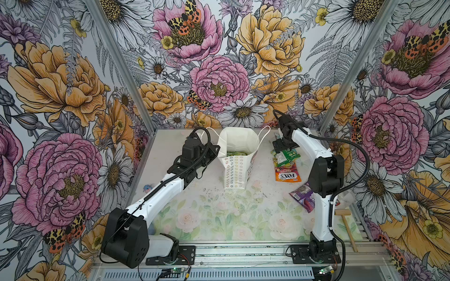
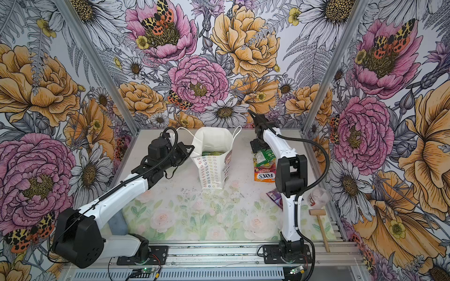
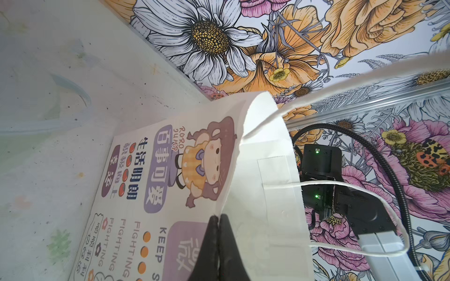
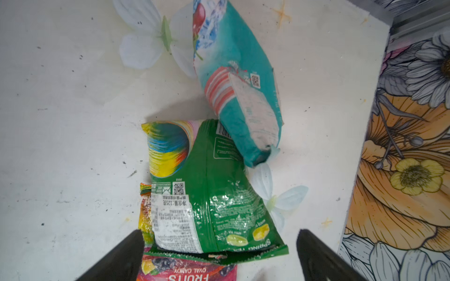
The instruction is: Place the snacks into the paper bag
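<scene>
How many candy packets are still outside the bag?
4 I can see: teal packet at the back, green packet overlapping the orange packet, purple packet nearest the front. Another may hide under the green one.

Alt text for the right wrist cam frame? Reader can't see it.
The open right gripper hangs over a green candy packet, fingers spread to either side of it. A teal packet touches its far end and a red FRUITS packet pokes out beneath it, all on a scuffed white table.
</scene>
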`<move>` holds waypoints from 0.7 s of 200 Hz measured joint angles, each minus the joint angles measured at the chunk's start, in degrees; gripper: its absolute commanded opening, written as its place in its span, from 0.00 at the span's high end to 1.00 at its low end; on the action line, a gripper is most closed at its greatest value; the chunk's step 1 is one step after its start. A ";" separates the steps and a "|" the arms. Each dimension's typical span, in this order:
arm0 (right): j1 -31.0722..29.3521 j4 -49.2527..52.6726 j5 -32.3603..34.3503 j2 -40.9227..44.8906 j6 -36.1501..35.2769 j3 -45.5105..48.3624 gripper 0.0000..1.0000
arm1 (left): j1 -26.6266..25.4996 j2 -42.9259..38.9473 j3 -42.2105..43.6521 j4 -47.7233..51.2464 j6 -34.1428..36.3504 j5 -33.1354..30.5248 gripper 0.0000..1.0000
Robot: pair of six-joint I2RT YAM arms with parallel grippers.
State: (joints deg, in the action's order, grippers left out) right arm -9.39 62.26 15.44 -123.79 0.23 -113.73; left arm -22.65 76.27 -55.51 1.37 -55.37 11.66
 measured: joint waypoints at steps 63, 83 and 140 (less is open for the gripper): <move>-0.20 -0.02 0.70 -1.60 0.85 0.11 0.00 | 0.00 0.02 0.00 -0.11 0.00 0.00 1.00; -0.46 -0.04 1.09 -2.91 1.14 0.11 0.00 | 0.00 0.02 0.00 -0.11 0.00 0.00 1.00; -0.83 -0.48 2.45 -5.57 1.92 0.11 0.00 | 0.00 0.02 0.00 -0.13 0.00 0.00 1.00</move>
State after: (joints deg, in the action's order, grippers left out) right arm -10.22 61.78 17.89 -129.36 2.15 -113.62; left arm -22.65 76.29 -55.51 1.23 -55.37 11.66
